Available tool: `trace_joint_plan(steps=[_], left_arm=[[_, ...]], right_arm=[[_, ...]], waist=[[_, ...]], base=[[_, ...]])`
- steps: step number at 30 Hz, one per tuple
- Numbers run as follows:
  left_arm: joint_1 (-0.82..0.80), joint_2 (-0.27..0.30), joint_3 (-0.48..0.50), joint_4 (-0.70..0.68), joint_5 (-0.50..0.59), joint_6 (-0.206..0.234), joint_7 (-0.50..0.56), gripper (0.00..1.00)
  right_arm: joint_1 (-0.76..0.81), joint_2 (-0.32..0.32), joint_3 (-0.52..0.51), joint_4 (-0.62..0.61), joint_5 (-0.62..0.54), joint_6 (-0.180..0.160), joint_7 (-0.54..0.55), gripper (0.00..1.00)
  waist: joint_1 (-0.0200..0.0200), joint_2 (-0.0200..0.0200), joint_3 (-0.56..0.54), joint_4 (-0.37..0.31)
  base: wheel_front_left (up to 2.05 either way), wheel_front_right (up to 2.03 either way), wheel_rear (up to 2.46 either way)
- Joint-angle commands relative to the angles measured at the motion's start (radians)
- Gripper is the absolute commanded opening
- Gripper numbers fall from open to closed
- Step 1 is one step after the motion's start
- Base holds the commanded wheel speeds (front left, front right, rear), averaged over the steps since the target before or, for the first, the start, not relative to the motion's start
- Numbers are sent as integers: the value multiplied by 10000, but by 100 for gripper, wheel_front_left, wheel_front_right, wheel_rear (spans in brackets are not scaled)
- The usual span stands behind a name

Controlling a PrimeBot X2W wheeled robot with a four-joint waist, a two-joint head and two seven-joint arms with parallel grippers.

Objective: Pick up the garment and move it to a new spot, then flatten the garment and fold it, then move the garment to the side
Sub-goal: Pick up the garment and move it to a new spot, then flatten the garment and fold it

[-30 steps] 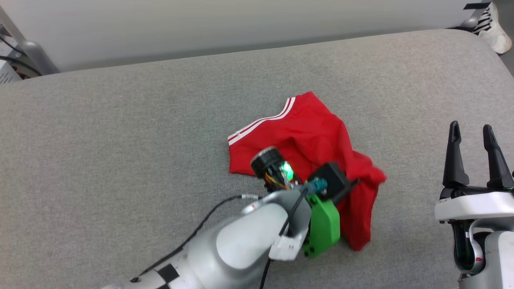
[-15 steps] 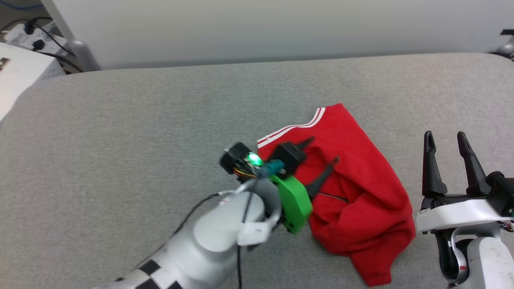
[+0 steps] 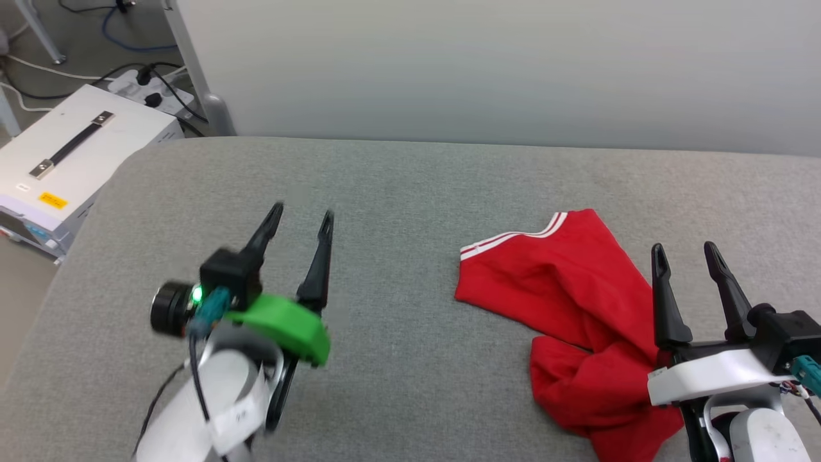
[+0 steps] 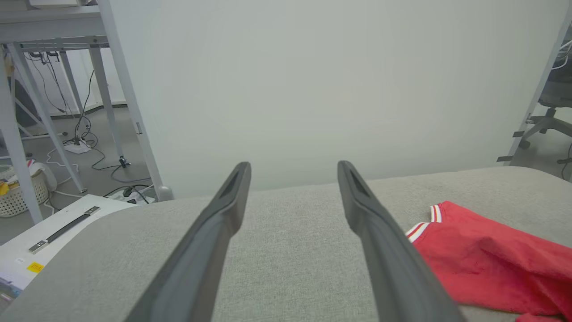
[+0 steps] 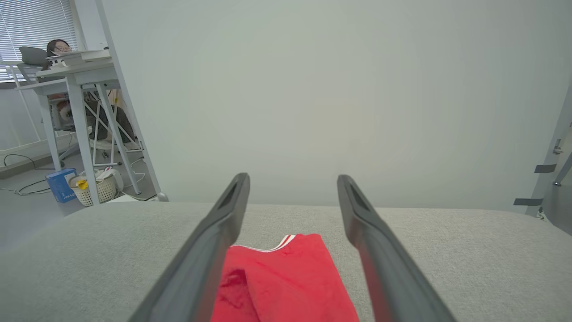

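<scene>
Right wrist view: right tool [image 5: 292, 179] spread wide above the garment [image 5: 286, 277].
The two dark fingers [image 5: 214, 250] stand well apart. Between them the red garment, with white-striped trim at its far edge, lies rumpled on the grey worktop [image 5: 447, 250]. A pale wall [image 5: 313, 89] stands behind. A desk [image 5: 76, 71] and basket [image 5: 94, 190] are at far left.

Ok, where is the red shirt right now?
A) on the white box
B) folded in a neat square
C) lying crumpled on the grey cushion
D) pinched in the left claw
C: the red shirt lies crumpled on the grey cushion, and the left claw and right claw both stand open, gripping nothing.
</scene>
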Motion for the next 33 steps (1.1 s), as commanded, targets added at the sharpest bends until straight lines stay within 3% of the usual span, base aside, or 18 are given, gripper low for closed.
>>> trace_joint_plan(steps=[1,7,12,23,33], left_arm=[[520,-17,229,-244,183,67,-55,100],[2377,-584,1427,-1105,869,-32,-56,100],[3255,-1374,2017,-1340,1533,-550,-56,100],[3389,-2340,2883,-1124,2723,-1665,-56,100],[3296,-2766,3356,-984,2988,-2159,-56,100]], right_arm=[[164,-24,35,-71,-50,-9,-47,100],[423,-24,93,-238,-54,-9,-47,100],[572,-24,113,-295,-26,-9,-47,100],[533,-24,240,-246,50,-9,-47,100],[416,-24,216,-318,81,-9,-47,100]], waist=[[0,120,-135,166],[0,120,-151,288],[0,120,-190,334],[0,120,-110,246],[0,120,248,183]], base=[[0,0,0],[0,0,0],[0,0,0],[0,0,0],[0,0,0]])
